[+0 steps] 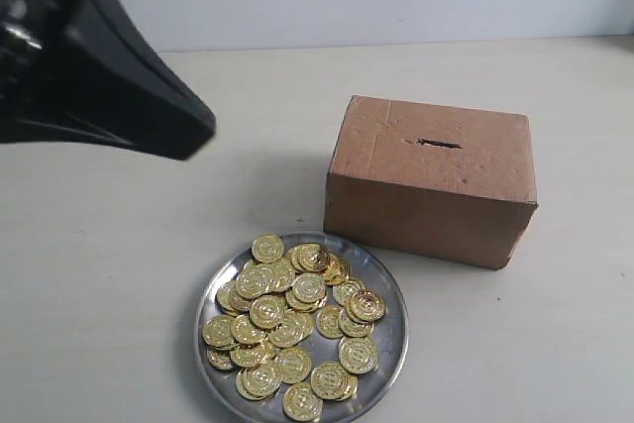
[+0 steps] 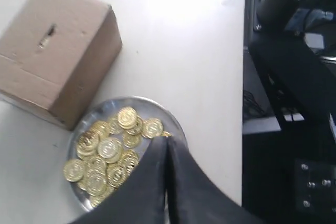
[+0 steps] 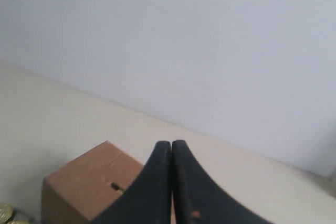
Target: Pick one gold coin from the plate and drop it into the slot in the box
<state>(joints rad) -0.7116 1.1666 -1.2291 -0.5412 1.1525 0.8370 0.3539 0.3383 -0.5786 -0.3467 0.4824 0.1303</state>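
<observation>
The left claw [image 2: 167, 144] hangs over the table [image 1: 119, 274], fingers pressed together on nothing, apart from the plate [image 1: 384, 279]. The right claw [image 3: 171, 144] is likewise closed and empty. Gold coins [image 1: 297, 329] heap the plate, just beside the box [image 1: 436, 185], its slot [image 1: 439, 143] on top.

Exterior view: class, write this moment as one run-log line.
left claw: shut, empty | right claw: shut, empty | coins: on plate | slot: clear
</observation>
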